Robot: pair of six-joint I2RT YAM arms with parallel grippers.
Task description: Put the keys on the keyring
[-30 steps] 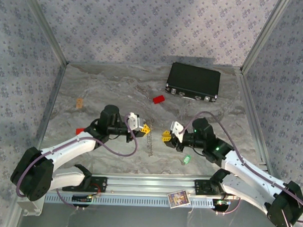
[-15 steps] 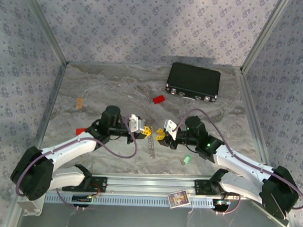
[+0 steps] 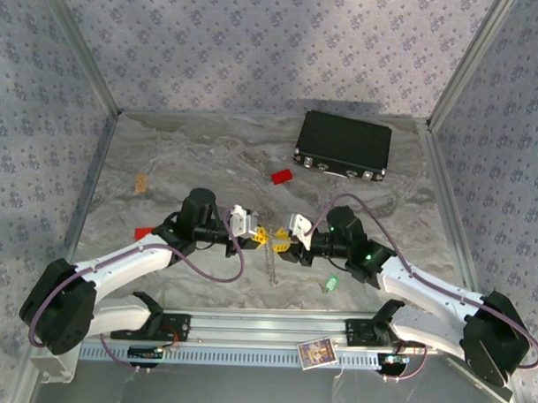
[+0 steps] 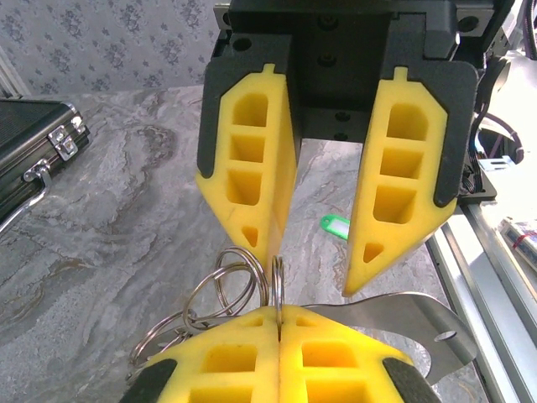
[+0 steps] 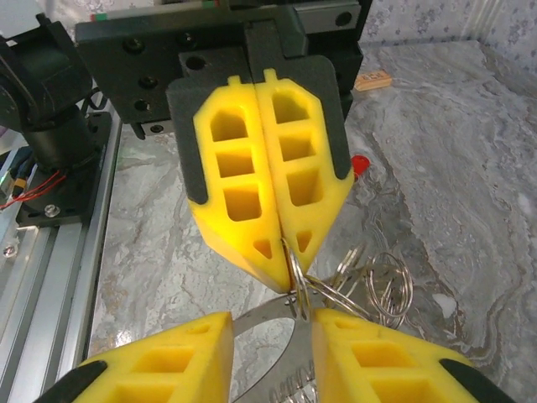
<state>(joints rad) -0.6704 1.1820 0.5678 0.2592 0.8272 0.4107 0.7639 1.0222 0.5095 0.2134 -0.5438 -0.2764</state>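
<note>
1. Grey marbled worktop point(image 3: 191, 155), walled in patterned paper – at its far left a small tan piece point(image 3: 141, 183) lies flat, well apart from everything else.
2. Just below it, beside the left arm, sits the red key point(image 3: 142, 233), loose on the worktop and untouched.
3. Near the middle, the left claw point(image 3: 261, 234) points rightward. The left wrist view shows its yellow fingers point(image 4: 226, 361) pressed together, clamped on the keyring point(image 4: 277, 281), a thin silvery hoop seen edge-on and rising out of the seam between them.
4. Several smaller rings point(image 4: 222, 290) bunch to one side of the hoop, and in the overhead view a thin line of metal hangs from the claws toward the near edge.
5. A flat silvery metal tag point(image 4: 411, 323) curves away beside the left claw.
6. Behind the two claws, toward the back wall, a plain red block point(image 3: 281, 176) lies alone.
7. Facing the left claw tip to tip is the right claw point(image 3: 282, 246), its jaws apart. From its own wrist camera the clamped hoop sits just above the gap between its fingers point(image 5: 369, 365) – whether they touch any metal cannot be told.
8. The green key point(image 3: 332, 282) lies on the worktop beneath the right arm, near its elbow and not on the keyring.
9. At the back right a black case point(image 3: 343, 144) rests closed, latches toward the arms.
</note>
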